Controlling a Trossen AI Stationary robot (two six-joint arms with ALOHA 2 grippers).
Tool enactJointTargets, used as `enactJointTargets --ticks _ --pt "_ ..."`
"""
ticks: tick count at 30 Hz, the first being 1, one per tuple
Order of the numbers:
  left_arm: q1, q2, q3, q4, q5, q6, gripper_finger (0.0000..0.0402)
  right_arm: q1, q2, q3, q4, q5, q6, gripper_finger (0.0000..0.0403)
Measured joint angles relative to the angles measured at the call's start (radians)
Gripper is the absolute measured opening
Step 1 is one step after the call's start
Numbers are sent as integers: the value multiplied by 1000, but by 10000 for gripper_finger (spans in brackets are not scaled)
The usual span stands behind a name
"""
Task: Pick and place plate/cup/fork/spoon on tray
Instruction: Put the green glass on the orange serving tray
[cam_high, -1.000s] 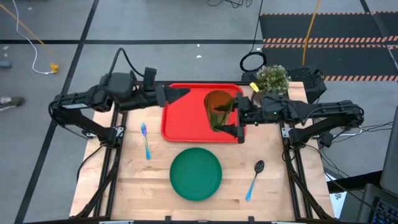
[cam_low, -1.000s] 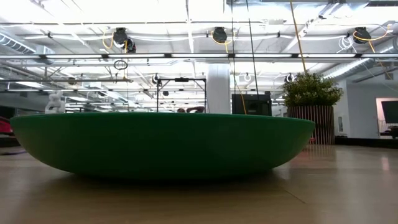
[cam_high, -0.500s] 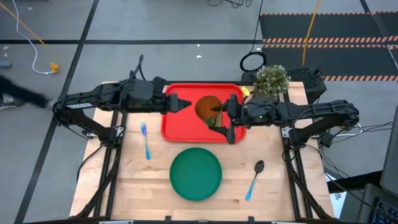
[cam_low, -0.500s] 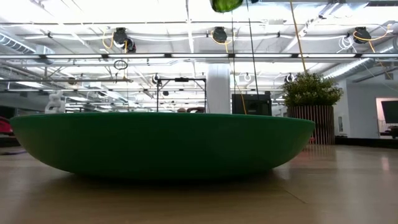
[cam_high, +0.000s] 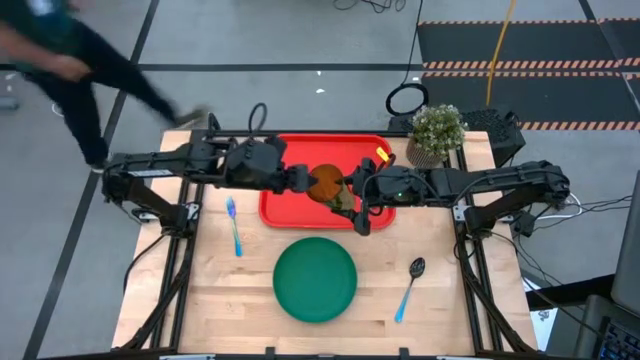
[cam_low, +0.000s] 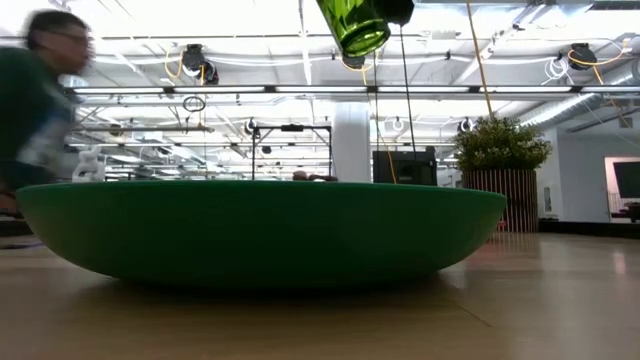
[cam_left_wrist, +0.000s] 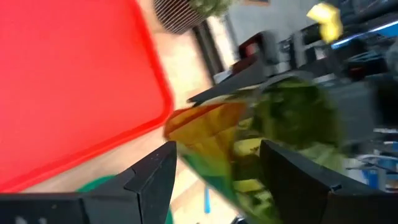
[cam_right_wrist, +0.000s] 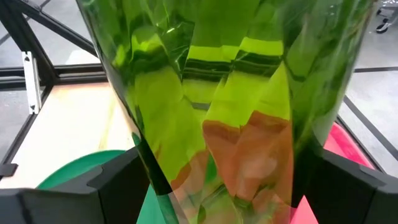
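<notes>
The olive-green cup (cam_high: 327, 183) hangs above the red tray (cam_high: 285, 200), held by my right gripper (cam_high: 346, 197), which is shut on it. In the low view its base (cam_low: 357, 30) shows tilted, high over the table. My left gripper (cam_high: 301, 179) is open, level with the cup at its left. In the left wrist view its fingers (cam_left_wrist: 155, 180) stand on either side of the cup (cam_left_wrist: 249, 149); I cannot tell whether they touch. The dark-green plate (cam_high: 315, 278), the fork (cam_high: 234, 225) and the spoon (cam_high: 408, 288) lie flat on the table. My right gripper clasps the cup's whole body (cam_right_wrist: 158, 168) between its two fingers (cam_right_wrist: 109, 190), one on each side. The fingers come level from the table's right. The cup is lifted clear of the tray and tilted.
A potted plant (cam_high: 437, 130) stands at the far right corner, beside the tray. A small yellow thing (cam_high: 383, 154) is fixed to my right gripper, above the tray's far right. A person (cam_high: 70, 60) walks past the table's far left corner. The plate (cam_low: 260, 230) fills the low view.
My right gripper has carried the cup toward the table's left and down over the tray; the cup has come into the low view from above. My left gripper has come down beside the cup. A person has walked in at the far left.
</notes>
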Motion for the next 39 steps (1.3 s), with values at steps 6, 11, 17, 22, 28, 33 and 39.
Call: enactJointTargets --ticks 6,11,17,22,28,33,39 --pt "2 27 -1 -22 8 -3 224 0 0 0 -2 2 0 343" --pt "6 28 1 -14 8 -2 166 0 0 0 -17 3 0 343" --pt "8 29 -1 -7 9 25 67 0 0 0 -38 -3 0 343" --pt "9 31 -3 -36 17 42 12 2 -3 0 -55 0 11 353" --pt "26 30 -1 -5 140 45 14 5 -11 0 -40 -32 35 395" --pt "34 30 -1 1 170 69 8 7 -14 0 -52 -85 40 398" --pt "49 29 -1 -10 167 101 7 8 -47 0 -118 -78 93 399"
